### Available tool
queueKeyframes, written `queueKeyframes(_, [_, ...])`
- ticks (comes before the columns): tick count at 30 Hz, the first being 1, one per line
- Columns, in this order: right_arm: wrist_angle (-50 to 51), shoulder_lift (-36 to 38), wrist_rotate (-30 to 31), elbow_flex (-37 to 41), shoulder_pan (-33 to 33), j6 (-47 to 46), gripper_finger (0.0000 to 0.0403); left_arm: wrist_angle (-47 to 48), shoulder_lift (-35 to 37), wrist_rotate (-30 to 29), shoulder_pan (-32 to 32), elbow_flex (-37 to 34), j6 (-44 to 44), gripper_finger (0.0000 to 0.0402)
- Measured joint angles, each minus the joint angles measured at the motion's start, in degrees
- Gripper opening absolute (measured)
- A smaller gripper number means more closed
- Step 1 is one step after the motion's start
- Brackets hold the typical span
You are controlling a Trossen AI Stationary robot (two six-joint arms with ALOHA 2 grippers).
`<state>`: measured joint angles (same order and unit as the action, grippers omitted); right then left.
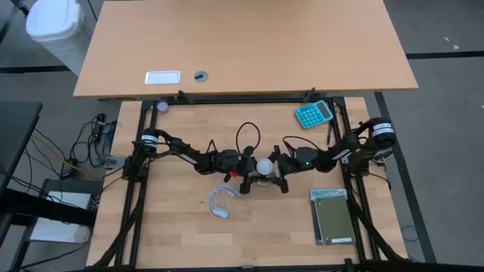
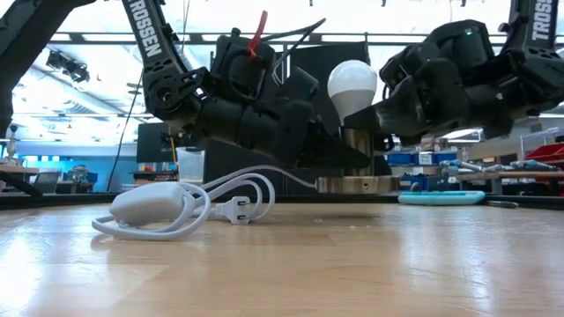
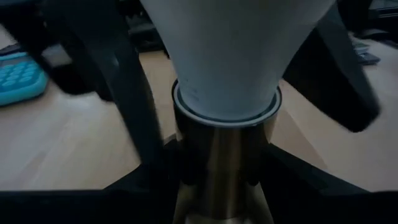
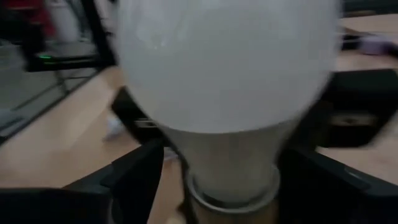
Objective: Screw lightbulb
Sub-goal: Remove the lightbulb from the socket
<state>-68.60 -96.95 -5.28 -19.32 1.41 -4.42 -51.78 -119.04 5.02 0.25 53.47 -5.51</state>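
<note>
Coiled white cable (image 2: 181, 204) with its inline switch and plug is lying nearest the low camera on the wooden table (image 2: 370, 264), loops resting flat. Just behind it, the round socket disc (image 2: 357, 184) is held up just above the table, with a brass-coloured holder (image 3: 224, 168) rising from it. The lightbulb (image 2: 352, 83) is standing upright in that holder at mid-table, between the two arms, its white neck seated at the holder's rim. The left end effector (image 2: 335, 158) is reaching in low from the left side and clamping the holder below the bulb, fingers closed on the brass. The right end effector (image 2: 374, 117) is sitting level with the bulb's neck from the opposite side; its fingers are standing apart, one on each side of the neck, with a gap showing between them and the bulb, so nothing is gripped there. Beside the right arm, a dark green book (image 1: 332, 217) is lying near the table's edge. Farther back, the teal calculator (image 1: 314, 114) is resting near the table's rear edge. Beyond that, a second table (image 1: 249, 45) is carrying a small white card (image 1: 162, 77).
</note>
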Motion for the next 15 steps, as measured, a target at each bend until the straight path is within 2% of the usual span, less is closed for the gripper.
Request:
queueKeyframes(10, [2.55, 3.23, 20.45, 1.63, 7.27, -2.43, 0.0308, 0.42, 0.0, -4.18, -0.09, 0.0, 1.1, 0.0195])
queueKeyframes(15, [5.13, 3.24, 35.36, -0.36, 12.74, -5.02, 0.0308, 0.81, -0.02, -7.58, -0.11, 0.0, 1.29, 0.0195])
